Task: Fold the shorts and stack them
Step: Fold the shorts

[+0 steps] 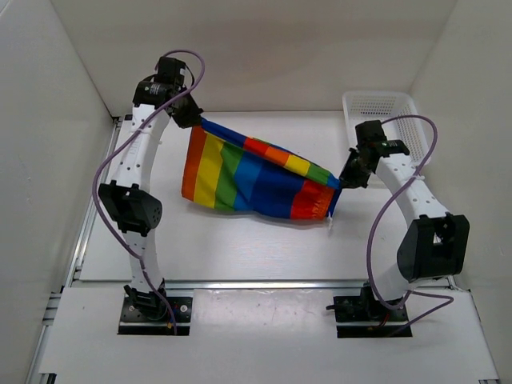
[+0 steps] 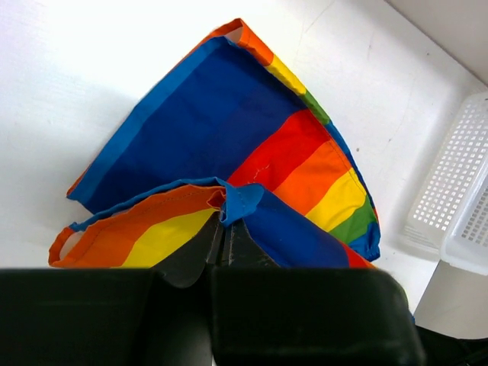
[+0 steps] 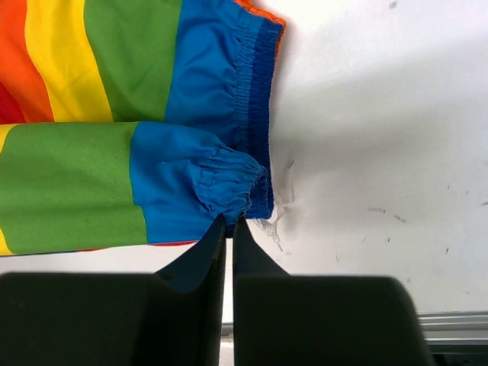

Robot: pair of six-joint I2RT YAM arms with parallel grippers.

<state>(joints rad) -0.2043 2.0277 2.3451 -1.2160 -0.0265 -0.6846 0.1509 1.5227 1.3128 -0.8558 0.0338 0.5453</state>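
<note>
The rainbow-striped shorts (image 1: 256, 176) hang stretched between my two grippers above the white table, with the lower part draped on the surface. My left gripper (image 1: 192, 120) is shut on a blue hem corner of the shorts (image 2: 240, 202) at the far left. My right gripper (image 1: 342, 182) is shut on the blue elastic waistband (image 3: 229, 191) at the right end. The white drawstring (image 3: 278, 221) dangles beside the waistband and hangs below the shorts in the top view (image 1: 331, 224).
A white plastic mesh basket (image 1: 380, 108) stands at the far right corner of the table, behind my right arm; it also shows in the left wrist view (image 2: 457, 191). White walls enclose the table on three sides.
</note>
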